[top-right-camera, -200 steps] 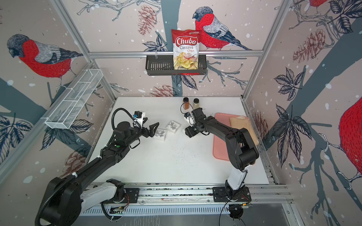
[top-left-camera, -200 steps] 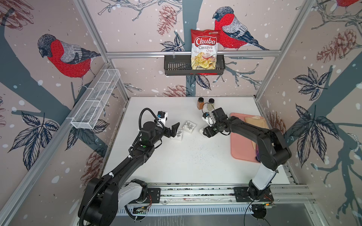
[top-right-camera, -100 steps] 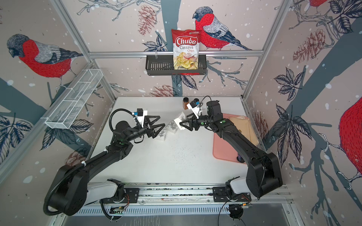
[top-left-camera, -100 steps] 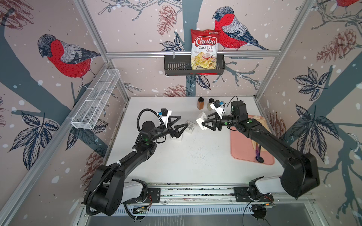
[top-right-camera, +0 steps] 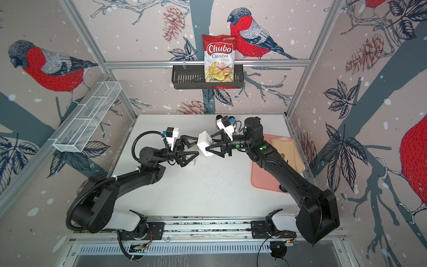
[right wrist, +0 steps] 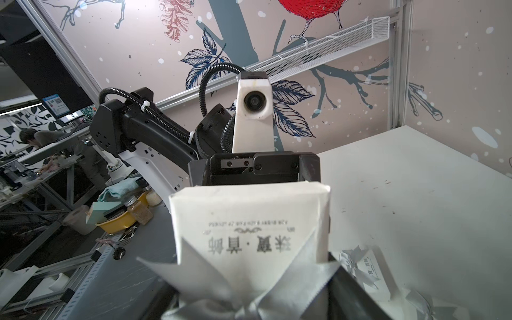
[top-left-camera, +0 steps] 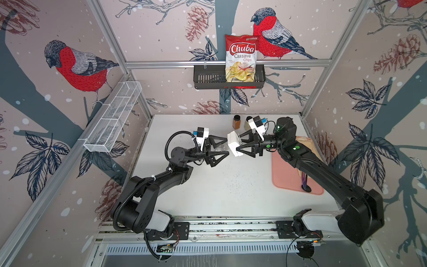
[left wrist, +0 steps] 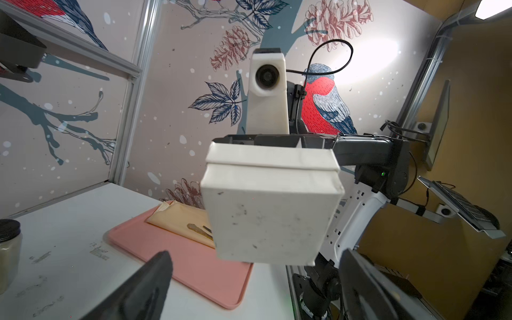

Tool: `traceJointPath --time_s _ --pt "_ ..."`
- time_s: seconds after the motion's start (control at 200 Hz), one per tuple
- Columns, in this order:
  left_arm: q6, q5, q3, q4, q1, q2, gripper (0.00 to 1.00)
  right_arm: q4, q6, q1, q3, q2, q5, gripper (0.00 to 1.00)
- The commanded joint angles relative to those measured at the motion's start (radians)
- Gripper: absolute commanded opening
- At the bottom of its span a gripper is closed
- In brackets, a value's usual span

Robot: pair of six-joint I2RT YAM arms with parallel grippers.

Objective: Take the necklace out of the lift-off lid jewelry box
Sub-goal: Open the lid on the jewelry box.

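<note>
So the right gripper has the box clamped and held up over the bench's far middle. The left gripper is just beside it, jaws wide and holding nothing. The lid looks still on and I can't see the necklace, so it's presumably inside. Pretty much everything's left to do.

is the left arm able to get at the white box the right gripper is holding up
Probably yes: the left gripper is open and faces the jewelry box, which the right gripper holds up in the air, and nothing shows between them.
</note>
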Motion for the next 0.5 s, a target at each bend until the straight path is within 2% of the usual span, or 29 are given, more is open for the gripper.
traceJointPath --time_s 0.0,0.185,0.495 --pt "0.046 0.03 0.006 0.031 -0.011 -0.029 0.98 0.071 0.029 0.009 0.006 -0.001 -0.032 0.73" --pt "0.078 0.032 0.01 -0.01 -0.019 -0.059 0.98 0.075 0.035 0.017 0.015 0.012 -0.037 0.72" --pt "0.042 0.017 0.027 -0.007 -0.024 -0.036 0.98 0.065 0.01 0.031 0.012 0.0 -0.054 0.72"
